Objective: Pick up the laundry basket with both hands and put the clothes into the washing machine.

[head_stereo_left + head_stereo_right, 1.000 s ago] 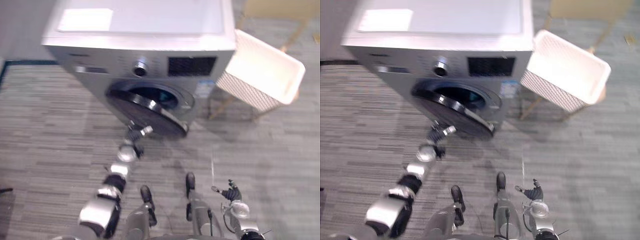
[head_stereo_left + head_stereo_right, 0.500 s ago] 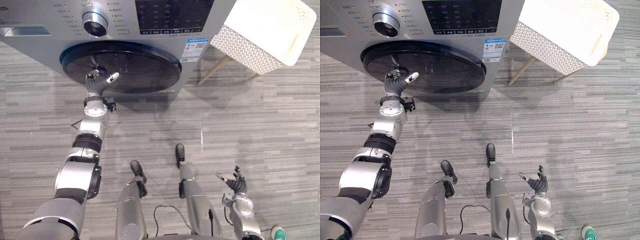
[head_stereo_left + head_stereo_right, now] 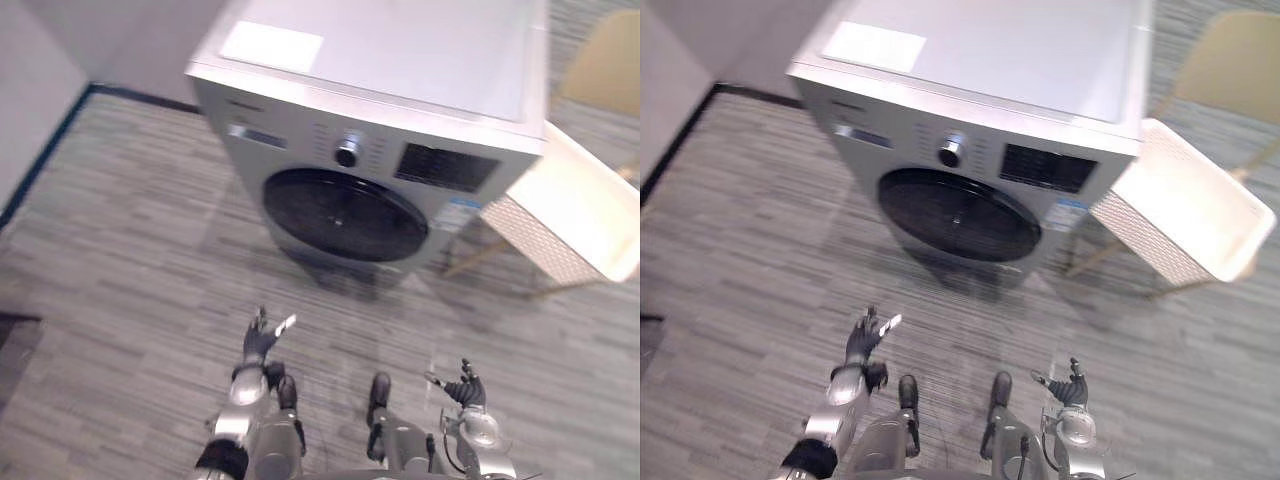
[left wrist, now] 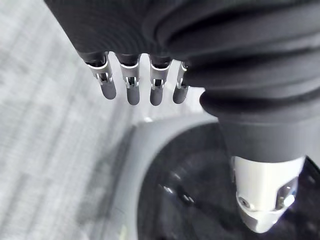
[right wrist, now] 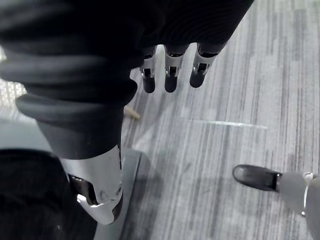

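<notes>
A silver washing machine stands ahead of me, its round dark door shut flat against the front. The white laundry basket rests tilted to the machine's right, showing a white inside. My left hand hangs low over the floor, well short of the door, with straight fingers and nothing in it. My right hand is low at the right, fingers relaxed and empty. In the left wrist view the dark door shows past the thumb.
A wooden chair with a yellow back holds the basket on its thin legs. A pale wall with a dark skirting line runs along the left. Grey striped flooring lies between me and the machine.
The door, ajar a second ago, was pushed flat by my left hand. That hand has since dropped back from it. The head camera has also shifted.
</notes>
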{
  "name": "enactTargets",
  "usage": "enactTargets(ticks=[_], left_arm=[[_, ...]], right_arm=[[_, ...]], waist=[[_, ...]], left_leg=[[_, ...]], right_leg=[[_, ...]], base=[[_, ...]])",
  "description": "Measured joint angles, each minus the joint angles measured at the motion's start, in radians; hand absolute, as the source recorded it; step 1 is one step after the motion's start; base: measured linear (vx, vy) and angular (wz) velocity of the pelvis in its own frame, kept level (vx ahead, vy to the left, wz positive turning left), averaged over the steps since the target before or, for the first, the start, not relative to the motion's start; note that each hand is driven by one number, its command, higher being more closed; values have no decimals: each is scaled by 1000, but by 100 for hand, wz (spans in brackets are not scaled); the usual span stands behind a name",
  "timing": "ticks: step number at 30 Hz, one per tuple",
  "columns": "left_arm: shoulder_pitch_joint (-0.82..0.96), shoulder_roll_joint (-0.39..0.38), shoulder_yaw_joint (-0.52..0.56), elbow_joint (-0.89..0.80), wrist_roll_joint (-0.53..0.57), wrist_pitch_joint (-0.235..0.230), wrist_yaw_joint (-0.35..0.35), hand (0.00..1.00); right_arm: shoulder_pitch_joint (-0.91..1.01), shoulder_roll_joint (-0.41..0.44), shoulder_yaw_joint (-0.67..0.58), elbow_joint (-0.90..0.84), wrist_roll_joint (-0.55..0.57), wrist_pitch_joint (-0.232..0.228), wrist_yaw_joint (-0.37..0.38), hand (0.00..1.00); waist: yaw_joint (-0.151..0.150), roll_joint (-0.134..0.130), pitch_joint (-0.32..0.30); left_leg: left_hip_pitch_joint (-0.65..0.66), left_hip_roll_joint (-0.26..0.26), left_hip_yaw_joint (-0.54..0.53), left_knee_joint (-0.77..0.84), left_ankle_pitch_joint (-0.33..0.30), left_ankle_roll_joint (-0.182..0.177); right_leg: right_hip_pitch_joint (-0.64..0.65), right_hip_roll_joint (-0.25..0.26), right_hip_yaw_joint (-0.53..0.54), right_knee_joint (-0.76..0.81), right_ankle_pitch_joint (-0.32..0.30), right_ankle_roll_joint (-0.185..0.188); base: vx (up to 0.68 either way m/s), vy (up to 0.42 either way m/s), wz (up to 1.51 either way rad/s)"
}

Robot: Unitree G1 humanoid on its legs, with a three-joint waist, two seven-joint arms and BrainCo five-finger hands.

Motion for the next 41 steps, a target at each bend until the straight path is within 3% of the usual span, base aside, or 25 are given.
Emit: enactTargets(ticks=[1, 3, 4, 5, 9, 10, 12, 14, 15, 16, 17, 18, 19, 22, 23, 25, 28, 30, 31, 33, 34, 36, 39, 40, 41], left_arm=[[-1, 10, 31, 62, 21, 8, -14, 0], [12, 17, 84, 116, 55, 18, -15, 0], [25, 25, 106, 146, 71, 21, -15, 0], [34, 26, 130, 172, 90, 27, -14, 0], [84, 22, 188, 220, 103, 35, -14, 0], [99, 17, 204, 221, 111, 36, -15, 0], [127, 15, 214, 221, 111, 36, -14, 0], [149, 11, 213, 220, 111, 36, -14, 0], [150, 13, 213, 218, 111, 37, -13, 0], [149, 23, 212, 204, 111, 37, -9, 0], [148, 31, 212, 197, 110, 37, -8, 0], [148, 36, 213, 184, 110, 36, -7, 0], [148, 40, 214, 176, 109, 36, -5, 0], [146, 29, 211, 173, 106, 37, -2, 0], [120, 28, 210, 172, 98, 35, 1, 0], [102, 23, 210, 171, 97, 29, 4, 0], [114, 6, 211, 172, 100, 17, 7, 0], [108, -27, 224, 164, 100, 17, 6, 0], [110, -50, 256, 146, 99, 18, 7, 0], [108, -57, 278, 125, 98, 18, 6, 0], [99, -57, 266, 105, 99, 17, 4, 0], [96, -68, 239, 71, 99, 11, -2, 0], [66, -72, 241, 66, 100, 8, -12, 0], [57, -75, 234, 68, 100, 9, -13, 0], [55, -76, 229, 71, 102, 8, -14, 0]], right_arm=[[-3, -4, -10, 12, 0, -1, 0, 0], [-15, -5, -43, 36, 1, -3, -1, 0], [-27, -7, -56, 48, 1, -2, -2, 0], [-33, -12, -65, 50, 1, -2, -2, 0], [-58, -23, -64, 72, -1, 11, 1, 0], [-66, -25, -64, 86, -3, 19, 2, 0], [-67, -25, -60, 109, -12, 22, 13, 0], [-66, -28, -44, 126, -13, 35, 22, 0], [-48, -28, -32, 125, -13, 39, 24, 0], [-38, -23, -4, 126, -13, 39, 25, 0], [-41, -18, 10, 132, -13, 38, 27, 0], [-44, -8, 21, 133, -13, 36, 34, 0], [-50, -5, 28, 133, -14, 35, 41, 0], [-67, -14, 35, 121, -20, 32, 42, 0], [-59, -25, 47, 115, -20, 30, 44, 0], [-48, -31, 46, 113, -21, 34, 45, 0], [-13, -31, 48, 110, -22, 38, 48, 0], [-24, -30, 51, 84, -23, 39, 57, 0], [-28, -23, 61, 35, -31, 37, 63, 0], [-31, 0, 75, -3, -38, 29, 64, 0], [-35, 17, 73, -9, -41, 27, 64, 0], [-39, 20, 67, -9, -41, 27, 63, 0], [-37, 29, 32, -6, -42, 34, 61, 0], [-31, 28, 21, -5, -44, 36, 60, 0], [-29, 22, 18, -4, -49, 36, 59, 0]], waist=[[-5, 2, -1], [-4, 2, -3], [-3, 2, -6], [-7, -3, -8], [5, -15, -14], [20, -22, -17], [19, -35, -18], [14, -37, -21], [9, -32, -24], [1, -28, -25], [-9, -34, -23], [-17, -43, -18], [-22, -58, -9], [-36, -69, -2], [-46, -69, 5], [-66, -81, 12], [-85, -75, 11], [-71, -32, 12], [-66, -6, 11], [-23, -9, 16], [-12, -24, 19], [-12, -48, 21], [-10, -43, 21], [-11, -34, 20], [-12, -28, 20]], left_leg=[[-7, -13, -5, -4, 31, 9], [-11, -18, 110, -7, 43, 36], [-18, 3, 243, 10, 13, 90], [-16, 17, 361, 28, 1, 103], [-17, -38, 375, 60, -43, 121], [-16, -62, 373, 96, -89, 133], [-18, -82, 368, 188, -169, 144], [-18, -99, 326, 254, -229, 162], [11, -111, 282, 272, -251, 173], [38, -116, 224, 278, -265, 181], [45, -116, 191, 282, -269, 189], [70, -118, 140, 275, -282, 206], [109, -129, 103, 256, -291, 207], [178, -144, 51, 231, -305, 200], [228, -162, -19, 208, -312, 191], [275, -185, -94, 192, -325, 169], [352, -185, -196, 240, -398, 116], [222, -132, -136, 519, -375, 60], [107, -61, -48, 766, -288, -4], [35, 76, 86, 971, -280, 18], [17, 108, 131, 989, -291, 28], [-13, 112, 176, 917, -301, 38], [-36, 115, 202, 620, -294, 26], [-24, 103, 202, 457, -240, -21], [-14, 100, 202, 386, -177, -24]], right_leg=[[33, -20, -65, 2, -12, 8], [71, -46, -150, 22, -36, 18], [80, -62, -188, 44, -51, 28], [88, -85, -213, 57, -62, 44], [118, -149, -244, 74, -70, 86], [128, -189, -250, 106, -88, 112], [154, -255, -275, 193, -130, 134], [132, -332, -256, 401, -130, 101], [73, -366, -165, 589, -80, -32], [-9, -351, -13, 761, -49, -62], [-44, -318, 43, 829, -96, -24], [-102, -243, 103, 905, -184, 4], [-151, -190, 120, 897, -240, -5], [-249, -78, 130, 699, -262, 0], [-294, -2, 196, 448, -207, 21], [-297, 26, 285, 278, -120, 37], [-291, 28, 338, 355, 15, -35], [-262, 34, 276, 380, -44, -67], [-210, 68, 237, 350, -61, -89], [-112, 119, 231, 307, -85, -128], [-41, 122, 225, 272, -92, -137], [39, 104, 215, 204, -91, -137], [99, 89, 175, 147, -91, -136], [116, 89, 156, 135, -94, -126], [126, 92, 152, 131, -103, -106]], base=[[-5, 94, 159], [-38, 136, 140], [-2, 169, 95], [34, 165, 87], [105, 171, 46], [121, 167, 27], [191, 215, 45], [257, 240, 70], [328, 218, 105], [352, 191, 114], [348, 113, 122], [348, 56, 114], [433, 51, 116], [362, 10, 82], [553, -63, 129], [542, -124, 165], [537, -248, 158], [601, -268, 97], [403, -176, 33], [541, -245, -10], [464, -202, -6], [379, -118, 16], [256, -5, 23], [197, 69, 24], [111, 53, 16]])
